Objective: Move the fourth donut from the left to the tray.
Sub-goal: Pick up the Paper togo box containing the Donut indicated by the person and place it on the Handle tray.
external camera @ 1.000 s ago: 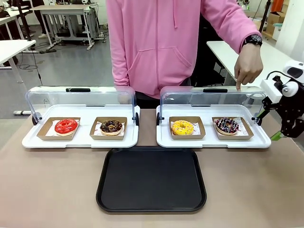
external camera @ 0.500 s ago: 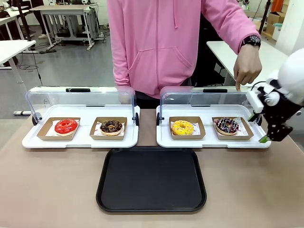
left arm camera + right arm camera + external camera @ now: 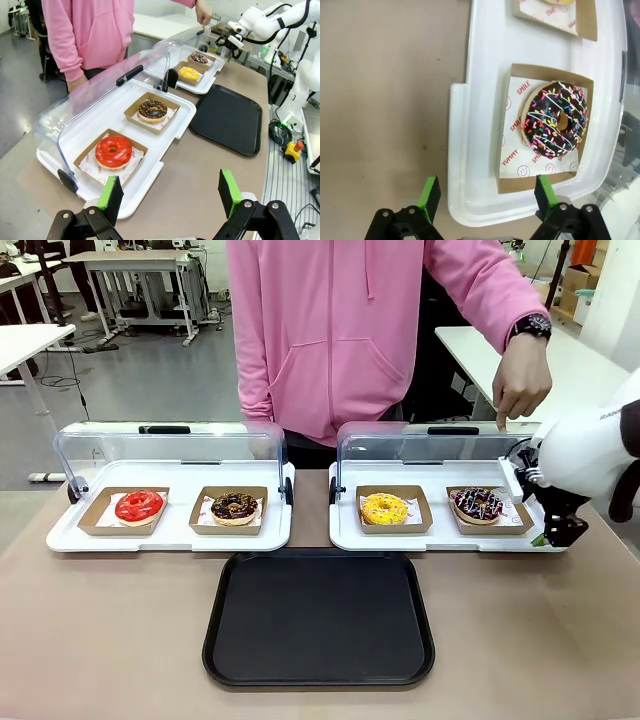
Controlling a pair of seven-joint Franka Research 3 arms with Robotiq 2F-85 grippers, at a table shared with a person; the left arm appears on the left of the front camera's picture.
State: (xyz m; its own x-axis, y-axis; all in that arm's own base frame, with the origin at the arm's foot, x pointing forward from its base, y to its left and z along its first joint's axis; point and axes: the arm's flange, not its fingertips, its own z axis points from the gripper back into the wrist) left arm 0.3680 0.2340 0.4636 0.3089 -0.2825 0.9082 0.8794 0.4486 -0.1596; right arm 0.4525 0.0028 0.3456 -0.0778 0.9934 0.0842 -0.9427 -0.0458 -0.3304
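While the right gripper (image 3: 486, 192) hangs wide open, empty, at 4 o'clock of the chocolate-glazed sprinkled ring donut (image 3: 478, 504) in its brown cardboard tray (image 3: 520, 184), 2 o'clock from the large black plastic tray (image 3: 318, 620), descending here likely snags the white plastic tray's rim (image 3: 457, 150).

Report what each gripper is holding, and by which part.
Nothing is held. The right gripper stands open near the sprinkled donut, not touching it. The left gripper stands open and empty.

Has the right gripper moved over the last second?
Yes: the right gripper moved left, reaching the right end of the right-hand white lidded plastic tray.
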